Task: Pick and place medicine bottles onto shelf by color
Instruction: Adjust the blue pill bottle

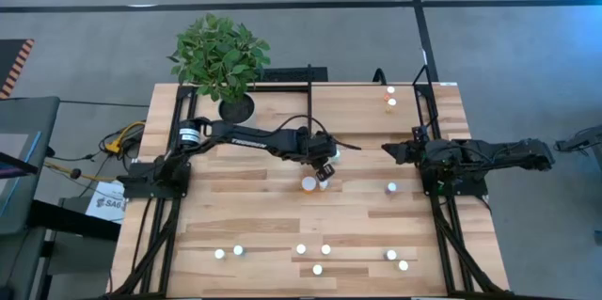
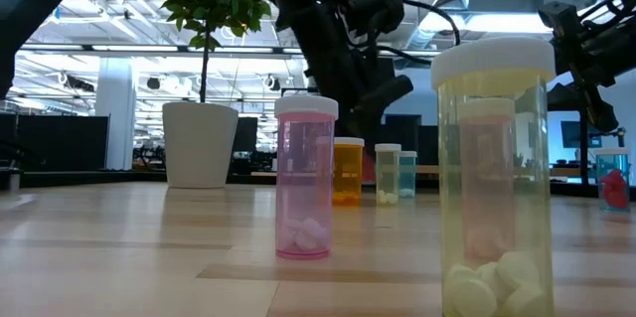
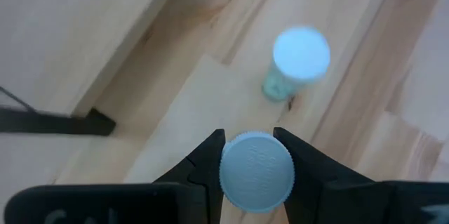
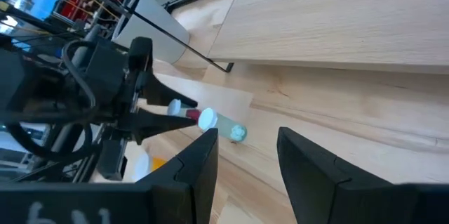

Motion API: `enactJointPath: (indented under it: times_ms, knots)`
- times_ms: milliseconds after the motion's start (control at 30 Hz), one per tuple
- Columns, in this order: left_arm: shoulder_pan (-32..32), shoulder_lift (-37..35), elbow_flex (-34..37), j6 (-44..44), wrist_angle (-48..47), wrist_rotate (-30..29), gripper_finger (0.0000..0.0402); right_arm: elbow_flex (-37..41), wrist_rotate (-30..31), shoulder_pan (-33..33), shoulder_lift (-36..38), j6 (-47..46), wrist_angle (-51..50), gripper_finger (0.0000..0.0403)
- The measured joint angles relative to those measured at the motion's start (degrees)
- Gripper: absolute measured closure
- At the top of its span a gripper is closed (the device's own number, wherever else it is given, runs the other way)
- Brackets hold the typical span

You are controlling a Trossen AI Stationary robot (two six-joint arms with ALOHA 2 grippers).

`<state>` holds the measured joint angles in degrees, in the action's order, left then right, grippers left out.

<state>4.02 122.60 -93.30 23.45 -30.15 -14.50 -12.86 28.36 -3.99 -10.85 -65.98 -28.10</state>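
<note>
The left claw (image 3: pixel 256 150) is clamping a white-capped bottle (image 3: pixel 256 173) by its cap above the middle of the bench (image 1: pixel 263 215), its fingers (image 3: pixel 209 155) pressing the cap rim on both sides. Just ahead of the claw, a greenish bottle (image 3: pixel 295 62) is standing on the planks, close enough to be knocked. To do this step well, the arm is best carrying its bottle upright and clear of that neighbour, toward the shelf (image 1: pixel 414 121) close by the claw, setting it beside bottles of matching colour. The right claw (image 4: pixel 245 154) is waiting at the bench's right side, fingers apart and holding nothing. No brand or label can be read on any bottle; a printed sheet beside the bench is too small to make out.
</note>
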Motion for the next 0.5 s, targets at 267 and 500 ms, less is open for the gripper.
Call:
enactJointPath:
  times_ms: [267,500]
  knots:
    - [0.74,1.47,0.07,2.14,-0.27,1.24,0.0313,0.00,0.02,0.00,0.00,-0.02,-0.54,0.0233]
    - [1.04,1.36,0.03,2.26,0.18,-0.77,0.0303,0.00,0.00,0.00,0.00,0.00,-0.65,0.0233]
